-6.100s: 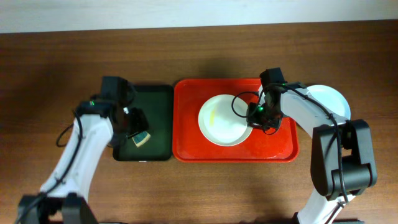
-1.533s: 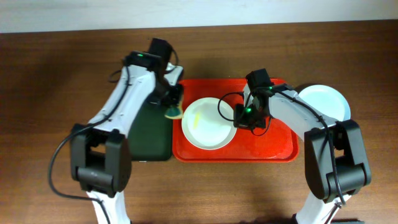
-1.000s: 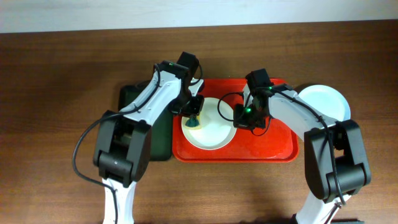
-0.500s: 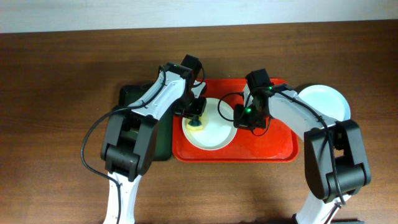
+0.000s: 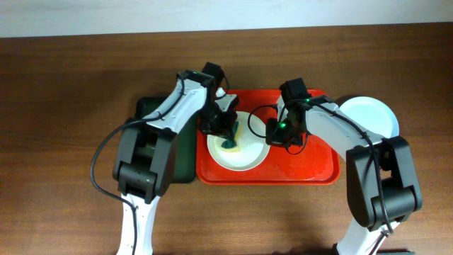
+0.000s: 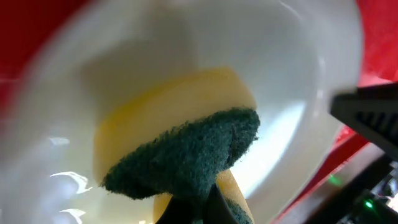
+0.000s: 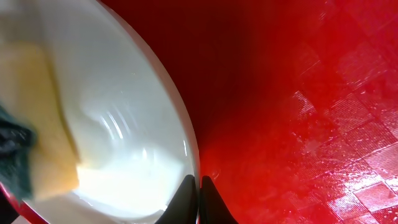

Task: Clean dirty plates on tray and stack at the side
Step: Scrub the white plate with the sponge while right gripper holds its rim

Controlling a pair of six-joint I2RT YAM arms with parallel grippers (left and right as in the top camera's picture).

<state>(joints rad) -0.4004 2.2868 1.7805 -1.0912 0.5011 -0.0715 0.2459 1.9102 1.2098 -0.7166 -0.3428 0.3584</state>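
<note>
A pale plate (image 5: 244, 156) lies at the left of the red tray (image 5: 304, 166). My left gripper (image 5: 226, 132) is shut on a yellow sponge with a green scouring side (image 5: 231, 142) and presses it onto the plate's middle. In the left wrist view the sponge (image 6: 186, 149) fills the centre over the plate (image 6: 292, 56), with my jaws (image 6: 194, 213) closed on it at the bottom. My right gripper (image 5: 272, 134) is shut on the plate's right rim. The right wrist view has its fingertips (image 7: 198, 200) pinching that rim (image 7: 183, 134) over the tray (image 7: 298, 93), with the sponge (image 7: 43, 143) at the left.
A second plate (image 5: 368, 117) sits on the table just right of the red tray. A dark green tray (image 5: 182, 166) lies left of the red one, mostly under my left arm. The wall runs along the table's far edge.
My left gripper has carried the sponge from the plate's left edge toward its middle, and the green side now shows from above. The right gripper has held still on the rim.
</note>
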